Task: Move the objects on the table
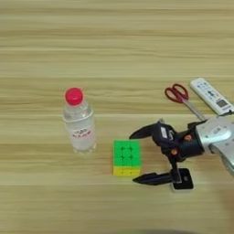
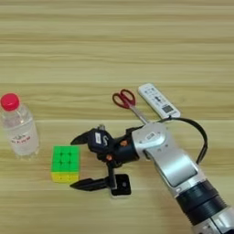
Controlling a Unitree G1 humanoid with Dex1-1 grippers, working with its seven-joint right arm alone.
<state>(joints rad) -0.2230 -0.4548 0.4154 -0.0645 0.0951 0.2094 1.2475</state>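
Observation:
A green-and-yellow puzzle cube [image 1: 127, 158] lies on the wooden table [image 1: 114, 55] near the middle. My right gripper [image 1: 135, 157] is open just right of it, one black finger above the cube's level and one below, the cube's right edge between their tips. A clear bottle with a red cap [image 1: 79, 121] stands upright left of the cube. Under the lower finger's base sits a small black square device [image 1: 183, 178]. Red-handled scissors [image 1: 181, 97] and a white remote control [image 1: 211, 96] lie to the upper right, beyond my forearm [image 2: 176, 167].
My silver forearm and a black cable [image 2: 201, 137] cross the lower right of the table. The scissors and the remote lie close to each other behind the wrist.

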